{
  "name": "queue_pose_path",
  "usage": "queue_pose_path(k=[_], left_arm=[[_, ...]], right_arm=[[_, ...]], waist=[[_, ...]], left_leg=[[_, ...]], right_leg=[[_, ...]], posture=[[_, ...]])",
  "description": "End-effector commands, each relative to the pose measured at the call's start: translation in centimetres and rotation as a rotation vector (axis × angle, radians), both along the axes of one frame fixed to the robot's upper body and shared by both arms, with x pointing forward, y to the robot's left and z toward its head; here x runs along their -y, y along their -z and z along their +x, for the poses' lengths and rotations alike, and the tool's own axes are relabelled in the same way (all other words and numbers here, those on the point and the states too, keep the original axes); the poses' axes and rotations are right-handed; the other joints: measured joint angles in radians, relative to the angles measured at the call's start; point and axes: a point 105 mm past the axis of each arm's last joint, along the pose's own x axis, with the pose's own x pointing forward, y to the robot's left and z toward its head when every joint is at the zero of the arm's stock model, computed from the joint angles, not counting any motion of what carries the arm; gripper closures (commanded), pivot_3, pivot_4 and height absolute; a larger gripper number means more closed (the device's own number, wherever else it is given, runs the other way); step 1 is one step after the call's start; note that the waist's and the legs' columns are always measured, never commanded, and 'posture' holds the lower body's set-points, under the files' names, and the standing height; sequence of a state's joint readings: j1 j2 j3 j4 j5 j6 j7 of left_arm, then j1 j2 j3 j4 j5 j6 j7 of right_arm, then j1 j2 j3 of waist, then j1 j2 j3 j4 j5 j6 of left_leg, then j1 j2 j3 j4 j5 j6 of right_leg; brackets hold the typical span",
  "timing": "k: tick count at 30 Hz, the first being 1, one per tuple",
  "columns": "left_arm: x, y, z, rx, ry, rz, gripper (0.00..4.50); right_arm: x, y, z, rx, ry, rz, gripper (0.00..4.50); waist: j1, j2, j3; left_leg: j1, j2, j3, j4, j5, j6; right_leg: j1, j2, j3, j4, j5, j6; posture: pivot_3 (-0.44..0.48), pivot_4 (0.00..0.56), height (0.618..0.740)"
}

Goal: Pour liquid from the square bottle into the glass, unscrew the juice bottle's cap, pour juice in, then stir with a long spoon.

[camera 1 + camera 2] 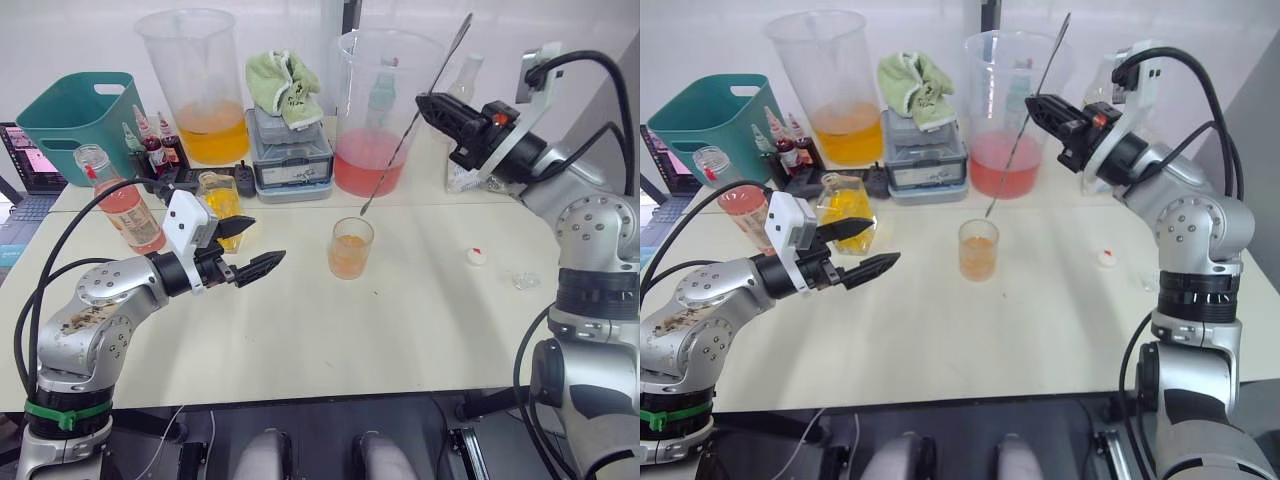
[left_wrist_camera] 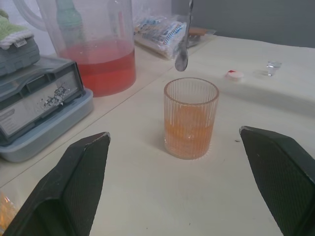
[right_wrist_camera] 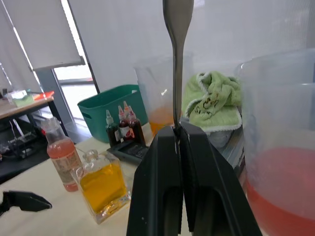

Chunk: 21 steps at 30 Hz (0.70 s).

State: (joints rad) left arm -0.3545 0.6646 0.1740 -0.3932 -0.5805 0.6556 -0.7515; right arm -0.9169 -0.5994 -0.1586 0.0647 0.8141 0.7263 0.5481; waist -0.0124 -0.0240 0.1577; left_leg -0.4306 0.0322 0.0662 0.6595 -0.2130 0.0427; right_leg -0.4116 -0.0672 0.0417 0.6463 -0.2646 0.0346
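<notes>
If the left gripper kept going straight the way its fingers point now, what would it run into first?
Most likely the glass: in the left wrist view it stands centred between the open left gripper's fingers, with bare table between. The long spoon's bowl hangs just above its rim.

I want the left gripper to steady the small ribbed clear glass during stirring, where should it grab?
Probably the small ribbed clear glass at its lower wall, approached level from the open left gripper side: it stands upright, and the long silver spoon needs the rim free.

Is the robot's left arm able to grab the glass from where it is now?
Probably yes. The left gripper is open, with the glass standing on bare table ahead of it. The long spoon, held by the right gripper, hangs above the glass.
</notes>
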Motion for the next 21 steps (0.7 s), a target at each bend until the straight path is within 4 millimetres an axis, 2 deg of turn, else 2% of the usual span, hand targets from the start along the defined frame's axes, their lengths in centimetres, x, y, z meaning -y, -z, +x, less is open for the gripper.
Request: queue_pose_path(k=[1,9,12,14,21], left_arm=[[0.2,-0.4,-0.1,0.04,0.002,0.035,0.05],[0.2,0.0,-0.1,0.029,0.005,0.05,0.05],[0.4,0.2,-0.1,0.029,0.006,0.055,0.05],[0.6,0.3,-0.2,0.031,0.009,0.06,0.05],[0.6,0.4,-0.2,0.03,0.005,0.064,0.05]], right_arm=[[-0.7,0.1,-0.7,0.046,-0.014,-0.053,4.5],[-1.8,1.6,-0.5,0.056,-0.012,-0.143,4.5],[-3.5,3.3,-0.4,0.103,-0.02,-0.281,4.5],[-4.3,4.0,-0.4,0.118,-0.039,-0.303,4.5],[-6.1,3.8,-0.2,0.199,-0.055,-0.289,4.5]], waist=[[0.0,0.0,0.0],[0.0,0.0,0.0],[0.0,0.0,0.0],[-0.001,0.0,0.0],[0.0,0.0,0.0]], left_leg=[[0.0,0.0,0.0,0.0,0.0,0.0],[-0.004,0.0,0.001,0.0,0.0,0.0],[-0.007,0.0,0.001,0.0,0.001,-0.001],[-0.007,0.0,0.001,0.0,0.001,-0.001],[-0.007,0.0,0.001,0.001,0.001,-0.002]], right_leg=[[0.0,0.0,0.0,0.0,0.0,0.0],[-0.006,-0.001,0.0,0.002,0.0,0.0],[-0.009,0.0,0.0,0.003,0.001,-0.001],[-0.009,0.0,0.0,0.003,0.001,-0.001],[-0.01,0.0,0.0,0.003,0.001,-0.001]], posture=[[0.0,0.15,0.74],[0.0,0.15,0.74],[0.0,0.15,0.74],[0.0,0.15,0.74],[0.0,0.15,0.74]])
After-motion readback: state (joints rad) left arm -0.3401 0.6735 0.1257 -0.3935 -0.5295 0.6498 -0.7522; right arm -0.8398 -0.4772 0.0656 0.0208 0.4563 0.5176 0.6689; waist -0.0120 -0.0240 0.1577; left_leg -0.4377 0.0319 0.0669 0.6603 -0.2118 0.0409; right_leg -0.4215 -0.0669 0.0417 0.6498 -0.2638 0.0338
